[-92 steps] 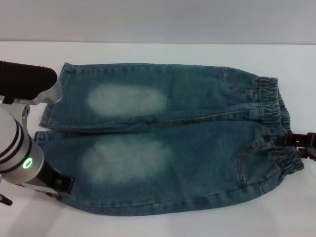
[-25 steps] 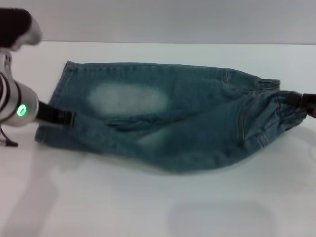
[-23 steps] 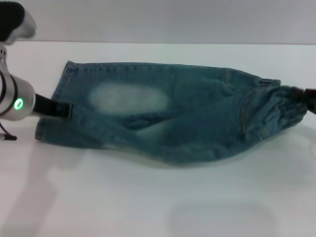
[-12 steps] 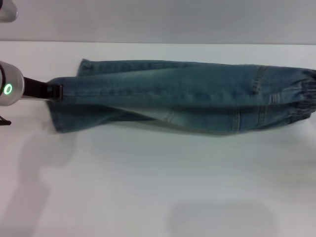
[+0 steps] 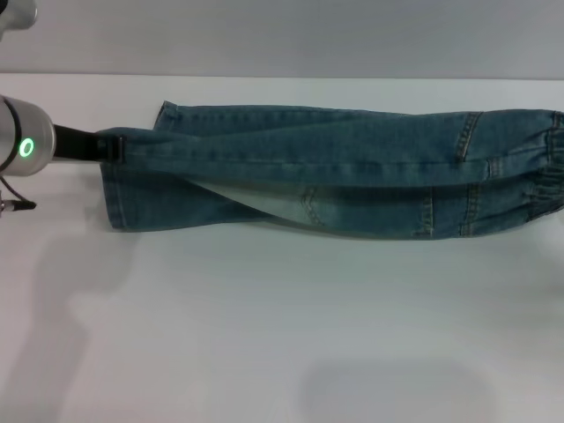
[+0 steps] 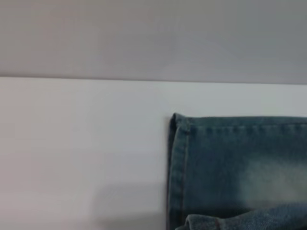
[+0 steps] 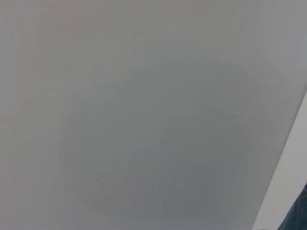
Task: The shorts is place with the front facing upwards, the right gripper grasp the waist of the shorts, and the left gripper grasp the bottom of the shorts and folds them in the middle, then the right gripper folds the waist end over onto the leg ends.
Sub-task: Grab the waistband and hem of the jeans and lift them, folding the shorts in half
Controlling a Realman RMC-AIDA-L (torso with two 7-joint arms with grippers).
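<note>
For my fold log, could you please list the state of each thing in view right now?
shorts: folded lengthwise, one half over the other, on the white table.
waist: gathered, at the head view's right edge.
leg ends: stacked, upper hem gripped.
left gripper: shut on the hem.
right gripper: out of view.

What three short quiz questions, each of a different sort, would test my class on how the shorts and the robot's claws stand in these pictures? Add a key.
1. True or false: the shorts lie spread flat with both legs side by side.
2. Which claw shows in the head view? A) left B) right C) both
3. Fill in: the left claw holds the shorts at the ___ end.

Key: 1 false, they are folded lengthwise; 2 A, the right claw is out of the picture; 3 hem.
</note>
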